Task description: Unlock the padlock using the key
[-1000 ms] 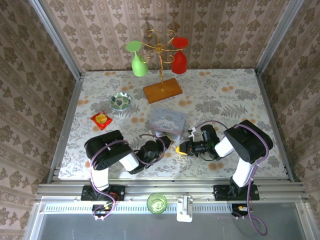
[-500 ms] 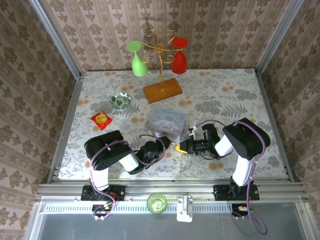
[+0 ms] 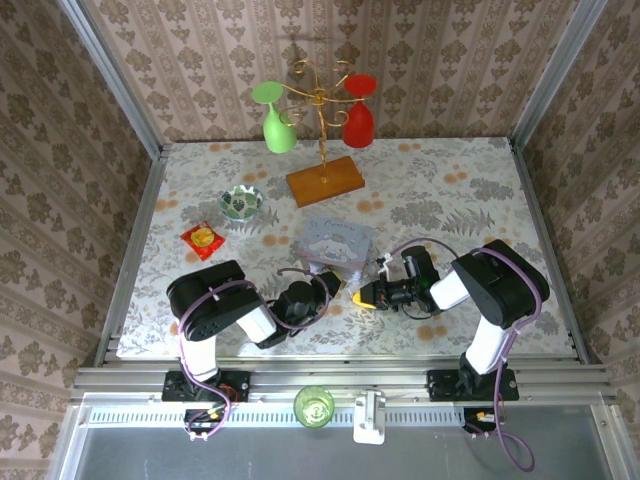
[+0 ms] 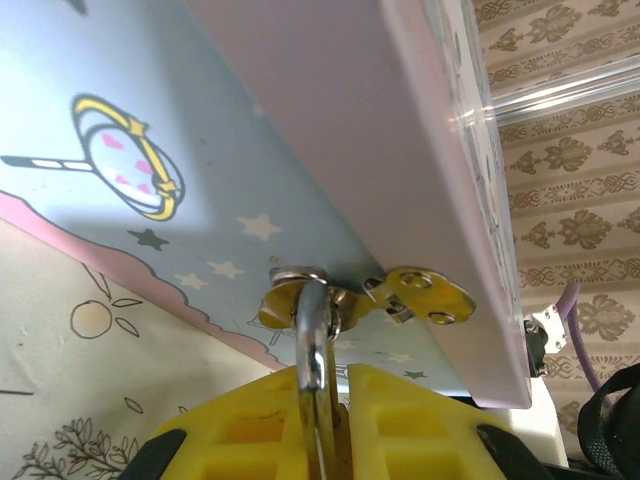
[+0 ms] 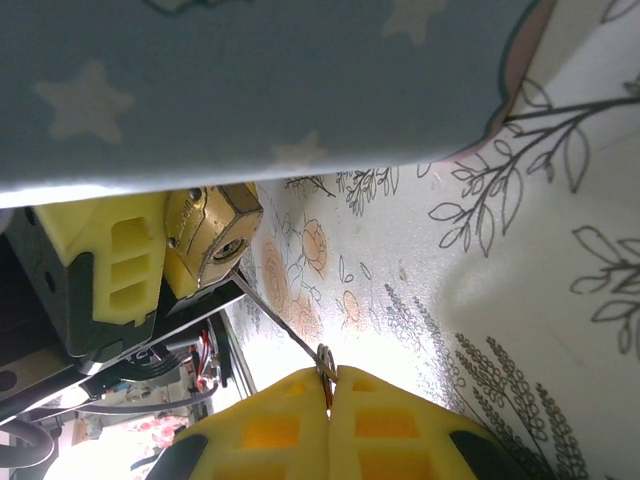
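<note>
**Top view.** We see a white tablecloth [image 3: 450, 190] printed with grey foliage and orange blossoms. The walls [image 3: 200, 60] are taupe striped damask. At twelve o'clock, a gold stand [image 3: 320, 95] on a brown wooden base [image 3: 325, 181] bears a green glass [image 3: 278, 125] and a red glass [image 3: 359, 118]. At ten o'clock of the tin [image 3: 335, 243] we note a green-patterned dish [image 3: 241, 203]. At nine o'clock is a red packet [image 3: 204, 239] with a yellow centre.

**Wrist views.** We find the tin pale blue, with dark and pale stars, a pink border and a yellow ring motif. Its hasp [image 4: 420, 295] is brass. The padlock [image 5: 210, 240] is brass-coloured, its shackle [image 4: 312, 345] silvery and the key [image 5: 280, 318] dull grey. The left gripper [image 4: 325, 375] and right gripper [image 5: 330, 380] have bright yellow fingers.
</note>
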You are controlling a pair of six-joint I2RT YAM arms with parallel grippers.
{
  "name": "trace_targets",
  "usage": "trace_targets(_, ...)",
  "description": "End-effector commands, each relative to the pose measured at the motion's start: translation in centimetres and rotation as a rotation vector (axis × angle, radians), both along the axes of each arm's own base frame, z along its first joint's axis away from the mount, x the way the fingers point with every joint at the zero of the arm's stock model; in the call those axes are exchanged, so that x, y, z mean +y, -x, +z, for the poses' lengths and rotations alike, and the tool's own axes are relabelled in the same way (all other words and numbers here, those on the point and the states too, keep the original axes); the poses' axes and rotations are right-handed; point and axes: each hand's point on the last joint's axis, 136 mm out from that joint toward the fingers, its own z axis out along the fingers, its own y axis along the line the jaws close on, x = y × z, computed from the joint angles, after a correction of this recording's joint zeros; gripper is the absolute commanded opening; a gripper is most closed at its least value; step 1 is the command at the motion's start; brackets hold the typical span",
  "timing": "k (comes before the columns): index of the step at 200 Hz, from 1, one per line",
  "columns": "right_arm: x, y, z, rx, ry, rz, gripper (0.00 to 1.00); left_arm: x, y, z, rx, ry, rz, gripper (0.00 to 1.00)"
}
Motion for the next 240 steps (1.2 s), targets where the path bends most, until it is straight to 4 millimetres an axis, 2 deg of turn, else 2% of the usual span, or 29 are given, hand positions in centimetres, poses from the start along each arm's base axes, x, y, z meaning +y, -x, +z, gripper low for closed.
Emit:
trace_targets(1,-0.9,1.4,-2.4,0.105,0.075,-0.017,0.00,-1.2,-0.4,2.6,-0.052,0.075,-0.022,0.00)
trace_targets(64,-0.2,0.7,-1.8,0.105,0.037,-0.013,0.00,-1.3,-0.3,2.9,-0.058,0.078,-0.031,0.00)
trace_targets(94,-0.1,1.3,-2.0,0.110,0.070,0.011,0.00,-1.2,-0.2,2.9,-0.058,0.080,-0.028,0.00)
trace_targets(117,0.1,0.9,-1.7,0.101,0.065,0.004,0.00,-1.7,-0.2,3.5,-0.076,0.083,-0.039,0.00)
trace_targets(191,0.8,-0.6,-0.6,0.092,0.011,-0.018,0.00,-1.7,0.8,2.3,-0.052,0.064,-0.072,0.00)
trace_targets(216,0.7,-0.9,-0.3,0.089,0.009,-0.022,0.00,-1.7,1.2,1.4,-0.025,0.057,-0.083,0.00)
trace_targets(240,0.3,-1.3,0.1,0.096,-0.023,-0.044,0.00,-1.6,1.3,1.5,-0.035,0.049,-0.088,0.00)
